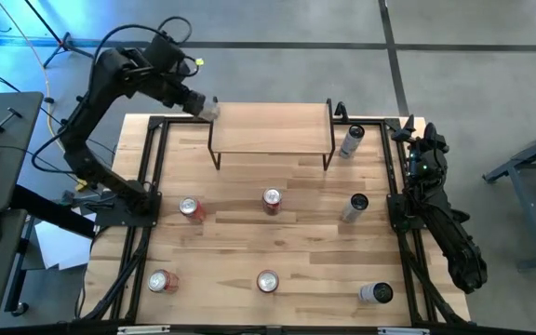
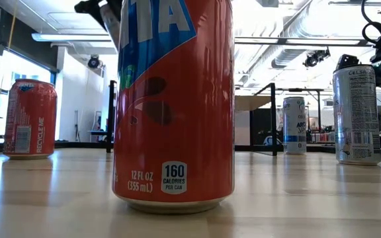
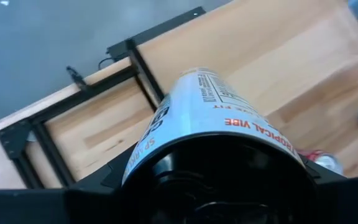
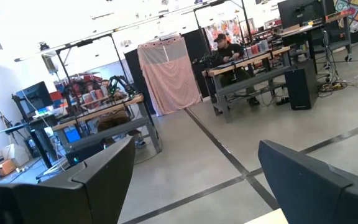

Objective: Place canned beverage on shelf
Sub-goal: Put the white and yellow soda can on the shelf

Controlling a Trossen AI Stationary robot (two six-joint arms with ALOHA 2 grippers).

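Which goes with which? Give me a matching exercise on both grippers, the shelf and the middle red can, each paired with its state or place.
Things:
1. left gripper
2. right gripper
3. shelf
4. middle red can

States or places:
a. open, holding nothing, at the table's right edge
b. shut on a white can, by the shelf's left end
c. stands on the tabletop in front of the shelf
d. top board bare, no can on it

Pairs: 1-b, 2-a, 3-d, 4-c
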